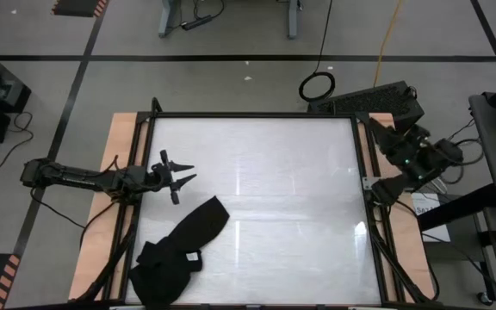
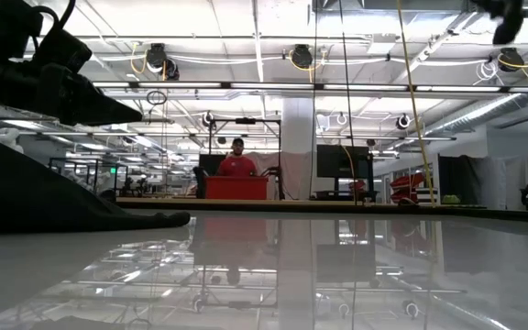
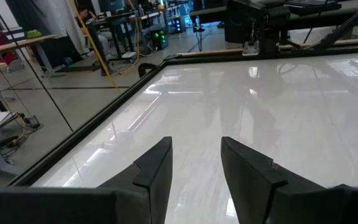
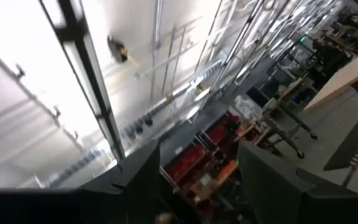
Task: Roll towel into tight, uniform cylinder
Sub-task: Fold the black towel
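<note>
Crumpled black soft cloth towel [image 1: 179, 254]: lies unrolled at the white bench's [image 1: 274, 189] near-left corner; rolling not begun. Left gripper [image 1: 182, 173] hovers nearby, jaws parted, empty. Right gripper [image 4: 197, 168]: moving, off the bench, jaws open, empty.

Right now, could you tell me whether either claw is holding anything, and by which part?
Nothing is held. The left claw is open above the table, clear of the towel; the right claw is open off the table's right edge.

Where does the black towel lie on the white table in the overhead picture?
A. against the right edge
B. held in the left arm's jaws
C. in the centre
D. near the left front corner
D: the towel lies crumpled near the table's left front corner, untouched.
</note>
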